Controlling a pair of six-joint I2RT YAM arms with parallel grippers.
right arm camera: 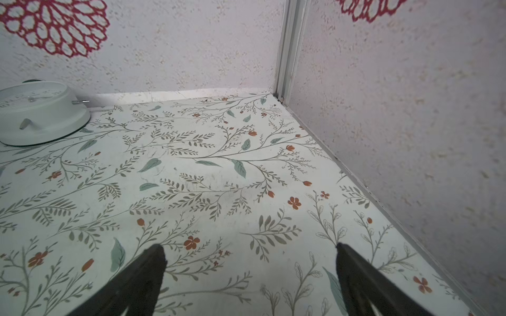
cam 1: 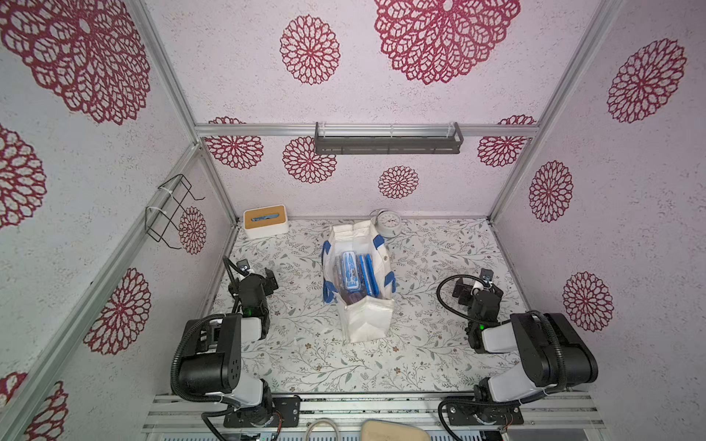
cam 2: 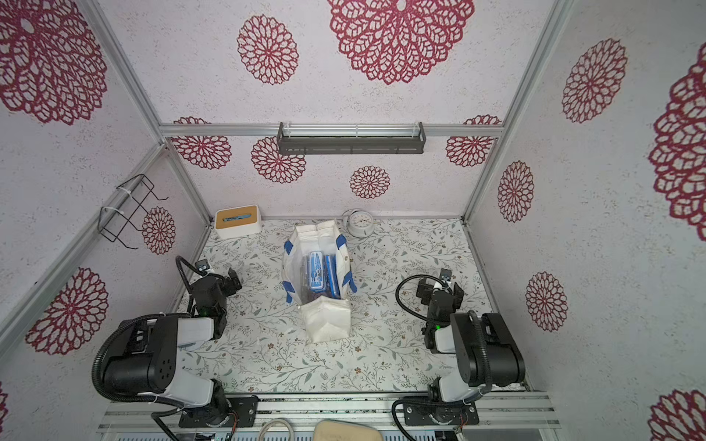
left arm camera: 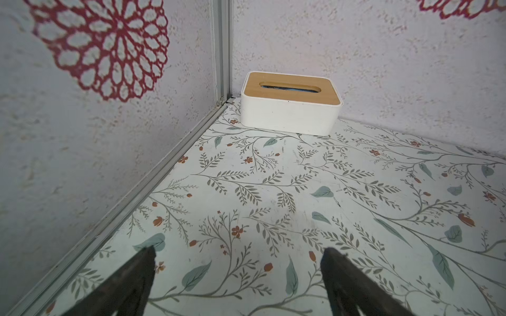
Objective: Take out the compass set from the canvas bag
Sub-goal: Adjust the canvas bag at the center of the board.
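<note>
- the compass set (cam 1: 349, 273) is inside the canvas bag (cam 1: 368, 324). it's a blue case with a clear lid, lying face up in the open mouth, and it shows in both top views
- its long side runs along the bag's length, from the end near the arm bases toward the far wall
- it sits on the left half of the opening, with other blue cases (cam 1: 368, 273) standing on edge just beside it on the right
- the bag stands upright mid table (cam 1: 305, 355), between the two arms and well apart from both
- left gripper (cam 1: 256, 270) is low over the table with its jaws spread wide and nothing in them. the bag lies off to its right, and its wrist view only catches the tissue box (left arm camera: 290, 109) in the far corner
- right gripper (cam 1: 473, 282) is the same, spread wide and empty, with the bag off to its left. its wrist view only gets the clock (right arm camera: 41, 115)
- my guess is the left arm has the slightly shorter trip, since the case sits on its side of the bag
- whichever arm goes has to swing inward, come down from above and pinch across the case's short width
</note>
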